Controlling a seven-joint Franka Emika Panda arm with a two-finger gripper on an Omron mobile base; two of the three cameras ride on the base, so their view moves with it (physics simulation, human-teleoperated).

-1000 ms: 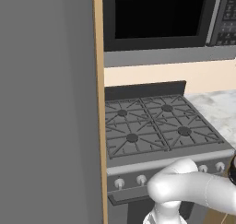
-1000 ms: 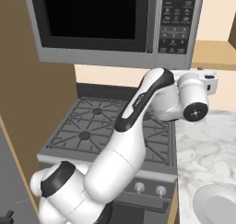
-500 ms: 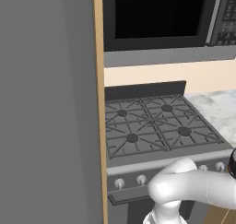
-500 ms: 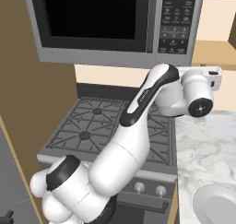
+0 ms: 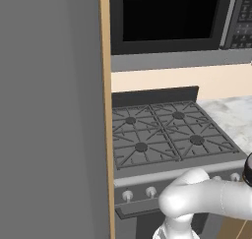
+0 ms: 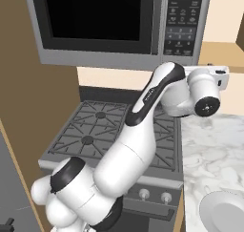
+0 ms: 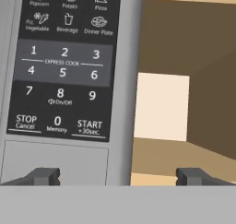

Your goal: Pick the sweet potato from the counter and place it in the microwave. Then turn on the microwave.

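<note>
Hand view: one gripper (image 7: 119,174), fingers spread wide and holding nothing, faces one microwave (image 7: 64,71) keypad.

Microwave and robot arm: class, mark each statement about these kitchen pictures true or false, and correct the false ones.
1. The microwave door is shut. True.
2. The gripper has its jaws closed tight. False: they stand wide apart.
3. The hand view faces the button panel, with START at its lower right. True.
4. A pot sits on the stove. False: its grates are bare.
5. The gripper holds a sweet potato. False: nothing is between its fingertips.
</note>
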